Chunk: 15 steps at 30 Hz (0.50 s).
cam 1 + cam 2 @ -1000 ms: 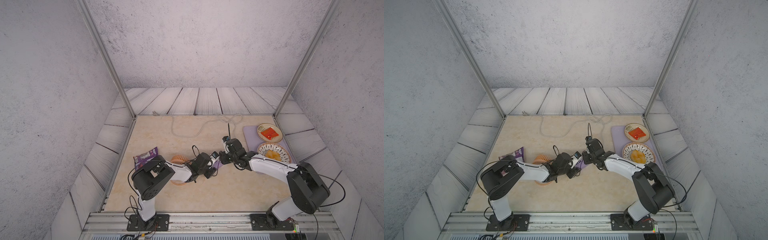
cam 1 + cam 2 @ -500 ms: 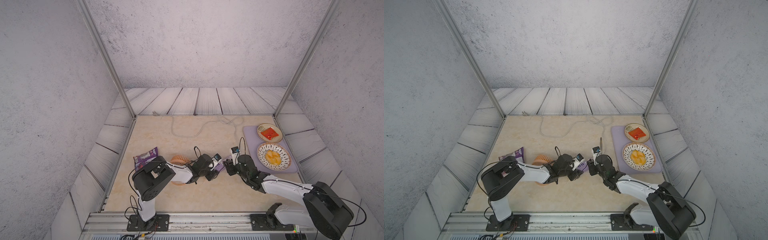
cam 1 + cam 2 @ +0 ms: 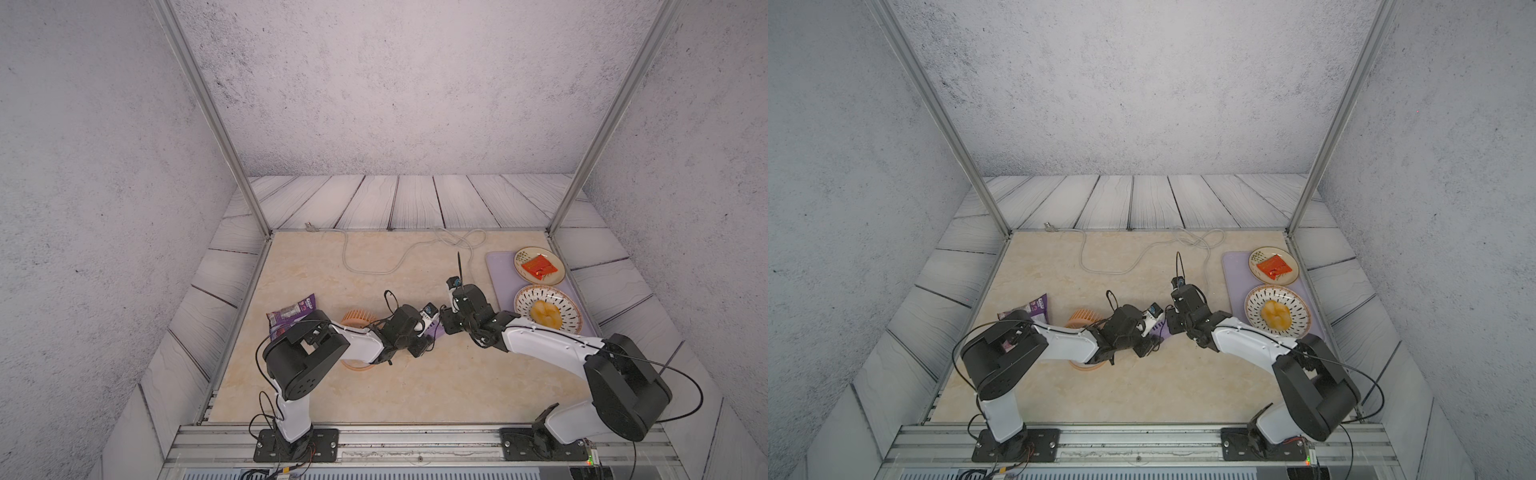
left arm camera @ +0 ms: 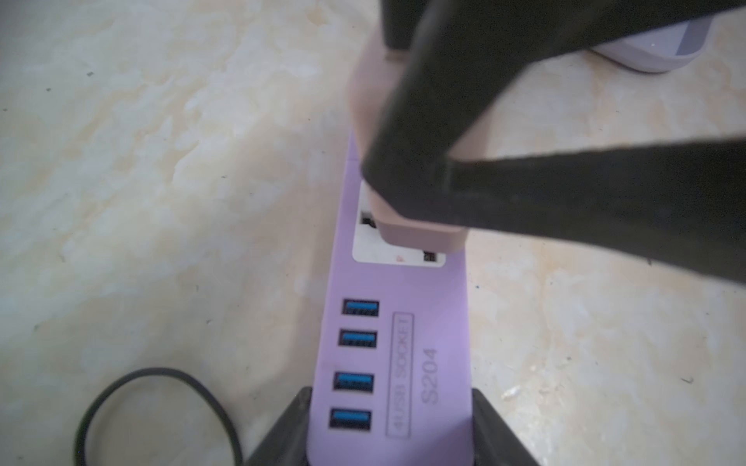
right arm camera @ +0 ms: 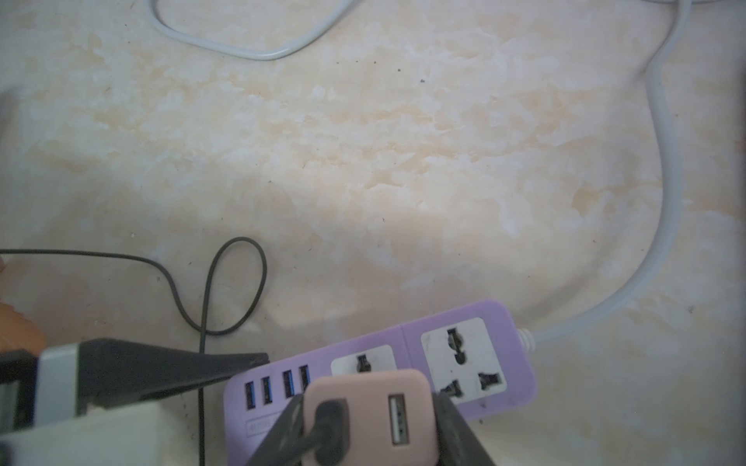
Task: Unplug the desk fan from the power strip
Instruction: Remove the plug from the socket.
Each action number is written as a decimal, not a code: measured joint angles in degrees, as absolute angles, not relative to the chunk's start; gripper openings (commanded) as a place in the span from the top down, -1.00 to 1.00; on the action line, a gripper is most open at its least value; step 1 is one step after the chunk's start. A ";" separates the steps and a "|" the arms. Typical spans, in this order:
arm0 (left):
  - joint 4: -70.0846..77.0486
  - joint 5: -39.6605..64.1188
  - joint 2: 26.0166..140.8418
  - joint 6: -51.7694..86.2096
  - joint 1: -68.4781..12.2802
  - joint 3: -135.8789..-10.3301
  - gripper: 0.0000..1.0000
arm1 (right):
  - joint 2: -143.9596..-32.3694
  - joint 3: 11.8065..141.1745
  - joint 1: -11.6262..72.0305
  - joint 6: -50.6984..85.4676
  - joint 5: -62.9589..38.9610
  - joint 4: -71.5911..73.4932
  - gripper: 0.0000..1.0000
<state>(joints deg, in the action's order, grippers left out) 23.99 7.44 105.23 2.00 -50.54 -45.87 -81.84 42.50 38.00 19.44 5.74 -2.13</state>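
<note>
Desk fan (image 3: 357,318) left of power strip (image 3: 436,332) (mat (image 3: 500,274) right).

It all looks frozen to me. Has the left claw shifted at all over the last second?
No. The left gripper lies just as far from the desk fan and the purple packet as before, shut on the power strip.

Light: bright, soft, even from above in both top views.
Shadows: faint, soft-edged on the tabletop (image 3: 415,386).
Focus: my left fingers (image 4: 282,439) blurred up close; wrist views pale, slightly hazy.
</note>
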 measured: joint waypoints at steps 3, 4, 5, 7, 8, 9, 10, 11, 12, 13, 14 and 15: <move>23.57 8.14 105.23 1.93 -51.07 -46.13 1.00 | -78.08 38.54 39.11 17.67 7.14 -0.56 0.75; 23.53 8.23 105.23 1.93 -51.20 -46.15 1.00 | -77.36 37.78 39.70 16.88 7.84 -0.16 0.75; 23.46 8.29 105.23 1.96 -51.20 -46.19 1.00 | -77.03 37.41 40.25 16.14 8.49 0.12 0.75; 23.18 8.36 105.23 2.15 -51.18 -46.39 1.00 | -76.99 36.82 41.17 14.87 9.74 1.23 0.75; 23.07 8.32 105.23 2.22 -51.18 -46.44 1.00 | -77.03 36.62 41.52 14.44 10.24 1.74 0.75; 22.94 8.25 105.23 2.37 -51.16 -46.48 1.00 | -77.14 36.38 41.93 14.09 10.79 2.39 0.75; 22.85 8.14 105.23 2.42 -51.13 -46.48 1.00 | -77.30 36.12 42.30 13.72 11.35 3.22 0.75; 22.79 8.12 105.23 2.42 -51.11 -46.52 1.00 | -77.47 35.86 42.63 13.45 11.79 3.95 0.75; 22.63 8.10 105.23 2.42 -51.11 -46.59 1.00 | -77.69 35.70 42.87 13.32 12.21 4.51 0.75; 22.44 7.99 105.21 2.39 -51.11 -46.68 1.00 | -77.80 35.66 43.00 13.28 12.45 4.80 0.75; 22.39 7.90 105.21 2.39 -51.11 -46.68 1.00 | -77.84 35.66 43.07 13.28 12.62 4.91 0.75; 22.35 7.86 105.19 2.39 -51.11 -46.68 1.00 | -77.84 35.66 43.11 13.50 12.80 4.84 0.75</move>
<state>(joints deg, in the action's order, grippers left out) 22.35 7.86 105.19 2.39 -51.11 -46.68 -77.84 35.66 43.11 13.50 12.80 4.84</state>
